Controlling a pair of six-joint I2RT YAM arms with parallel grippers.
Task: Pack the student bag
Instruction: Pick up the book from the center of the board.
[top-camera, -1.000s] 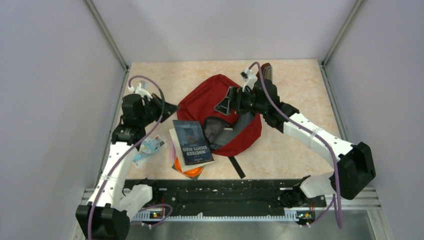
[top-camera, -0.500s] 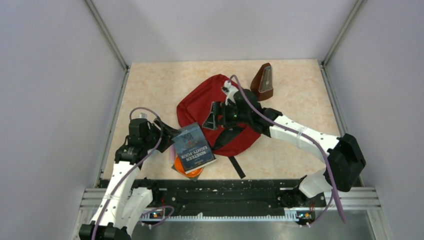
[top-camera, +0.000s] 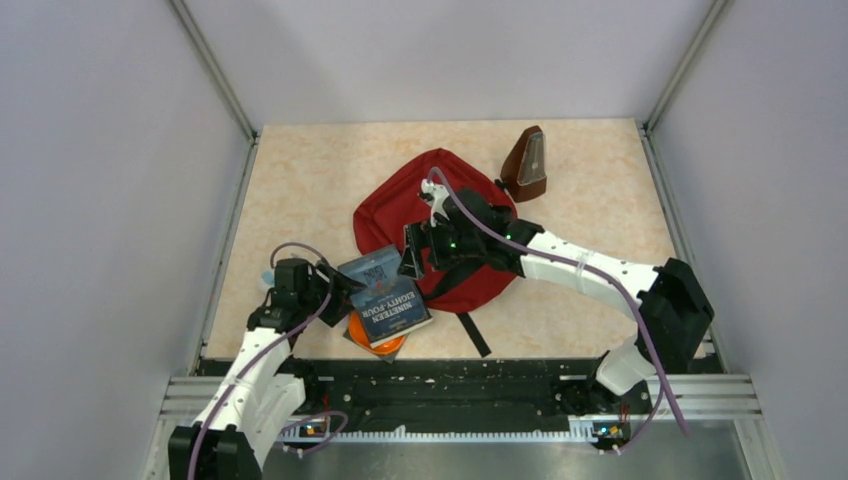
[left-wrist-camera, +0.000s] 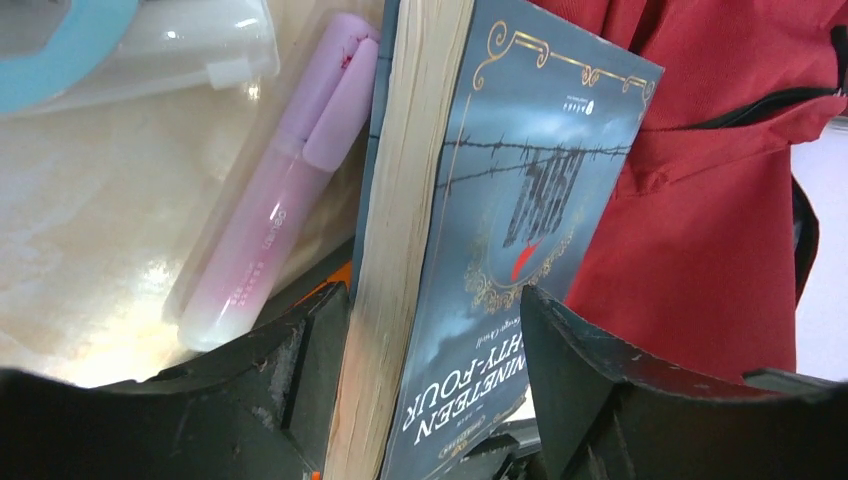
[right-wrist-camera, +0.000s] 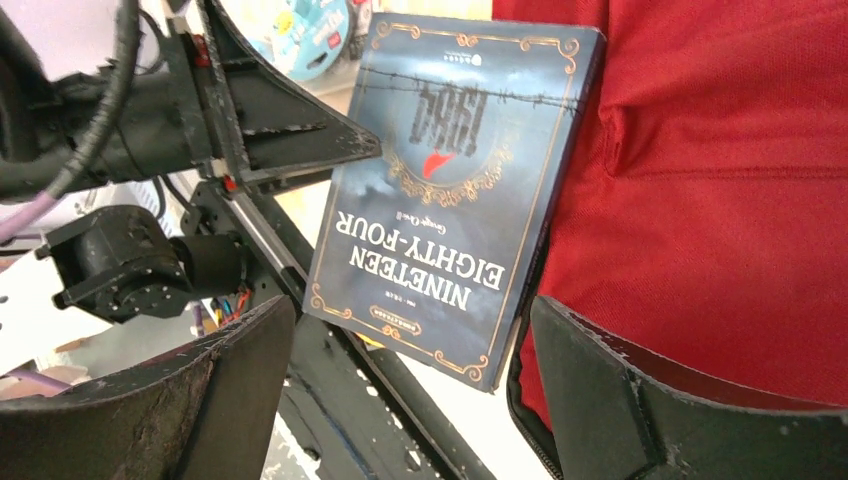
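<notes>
The student bag (top-camera: 430, 205) is a dark red backpack lying flat mid-table, its black zipper edge (right-wrist-camera: 520, 380) next to a dark blue book titled Nineteen Eighty-Four (top-camera: 386, 298). My left gripper (top-camera: 343, 286) is open and straddles the book's left page edge (left-wrist-camera: 400, 250). The pages sit near one finger (left-wrist-camera: 300, 370), and a gap separates the cover from the other finger (left-wrist-camera: 585, 390). My right gripper (top-camera: 413, 252) hovers open just above the bag's near-left part, facing the book (right-wrist-camera: 450, 190). In the right wrist view that gripper (right-wrist-camera: 410, 400) holds nothing, with the bag (right-wrist-camera: 720, 200) on its right.
A pink highlighter (left-wrist-camera: 280, 230) and a blue-and-clear packet (left-wrist-camera: 120, 40) lie left of the book. An orange item (top-camera: 388, 346) sticks out under the book's near end. A brown metronome (top-camera: 526, 165) stands behind the bag. A black strap (top-camera: 473, 332) trails toward the rail.
My left arm swung down toward the near edge, and its shut jaws opened around the book's edge. My right gripper moved left and nearer across the bag, staying open.
</notes>
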